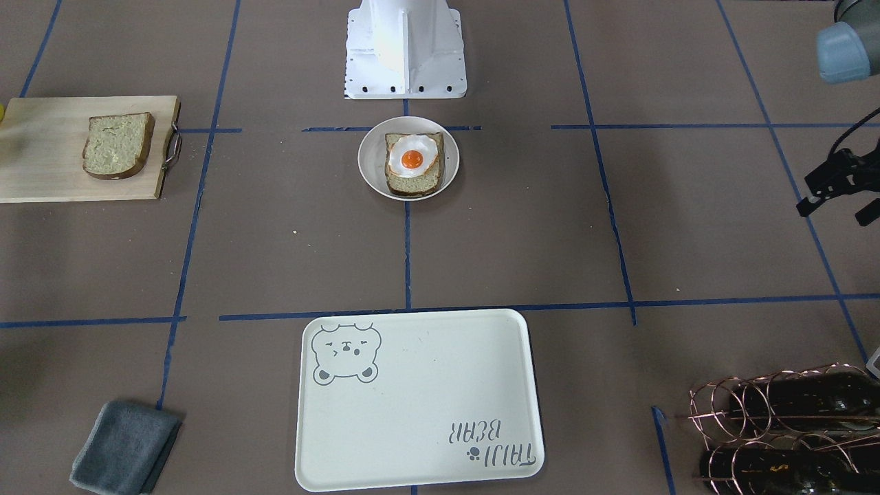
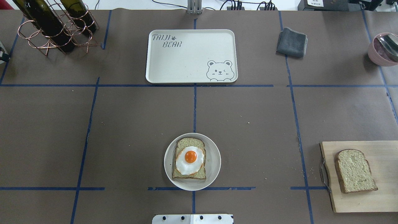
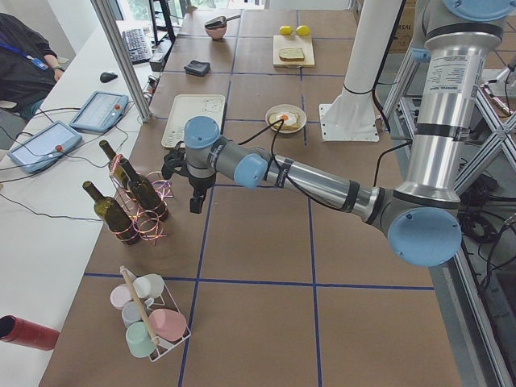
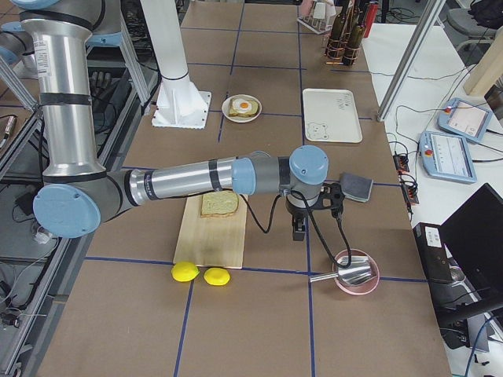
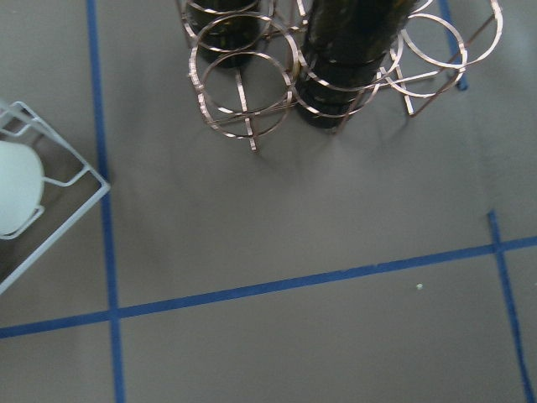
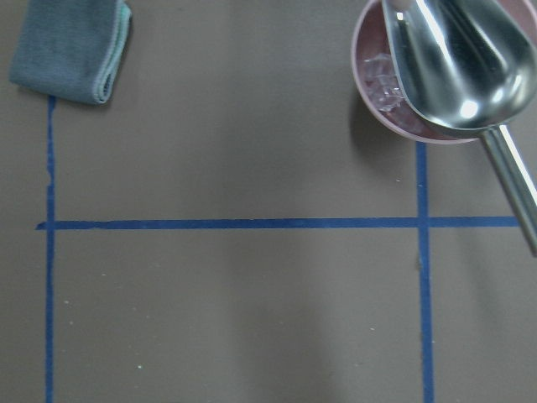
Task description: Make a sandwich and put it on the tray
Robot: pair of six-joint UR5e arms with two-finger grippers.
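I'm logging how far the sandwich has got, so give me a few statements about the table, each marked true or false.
1. The fried egg lies on a bread slice in the round plate. True.
2. The tray already holds the sandwich. False: both slices and the egg are off it.
3. The second bread slice lies on the wooden cutting board. True.
4. The grey cloth lies on the tray. False: it lies on the table, apart from the tray.
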